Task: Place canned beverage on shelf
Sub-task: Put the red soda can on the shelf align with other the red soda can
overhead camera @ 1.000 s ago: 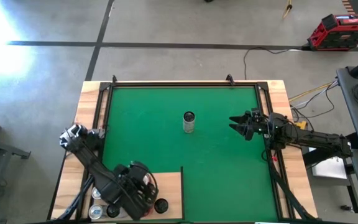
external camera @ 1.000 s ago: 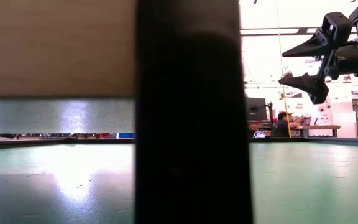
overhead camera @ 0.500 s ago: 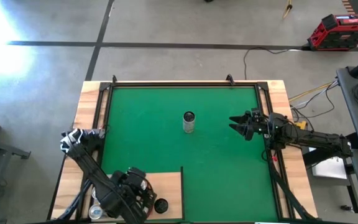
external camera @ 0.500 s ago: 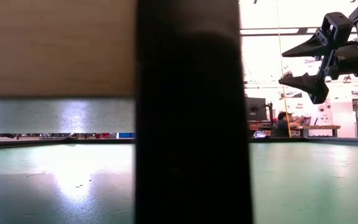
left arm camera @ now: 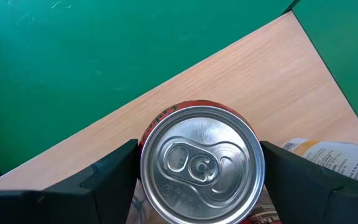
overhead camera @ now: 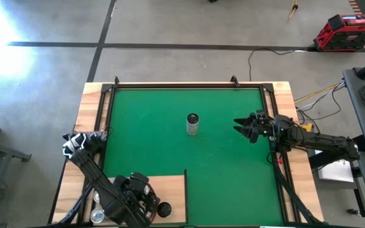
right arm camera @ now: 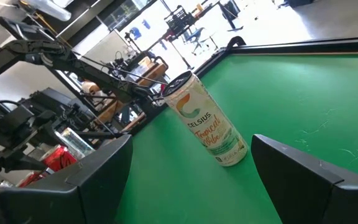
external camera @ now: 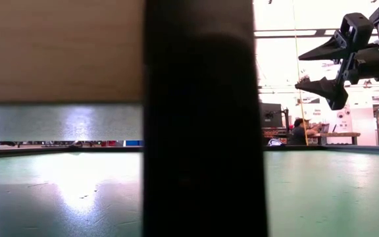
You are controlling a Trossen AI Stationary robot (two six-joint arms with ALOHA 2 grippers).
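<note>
At the near left corner of the tabletop [overhead camera: 286, 95], the left tool [left arm camera: 201, 180] hangs over the shelf [overhead camera: 170, 188], a flat pale light-wood rectangular panel raised above the green felt mat [overhead camera: 170, 126]. Its two dark fingers [left arm camera: 114, 171] press either side of a red-sided aluminium can with a silver pull-tab lid [left arm camera: 202, 163], seen from straight above in the left wrist view, so this tool holds that can above the wood. Just beside it a white-labelled can [left arm camera: 334, 160] shows at the picture's edge. Near the middle of the mat, well apart from the shelf, a slim white canned beverage with orange lettering [overhead camera: 192, 124] stands upright and untouched. Farther right, the right tool [overhead camera: 244, 126] hovers above the mat with its fingers spread moderately and nothing between them, pointing toward the slim can [right arm camera: 207, 121].
</note>
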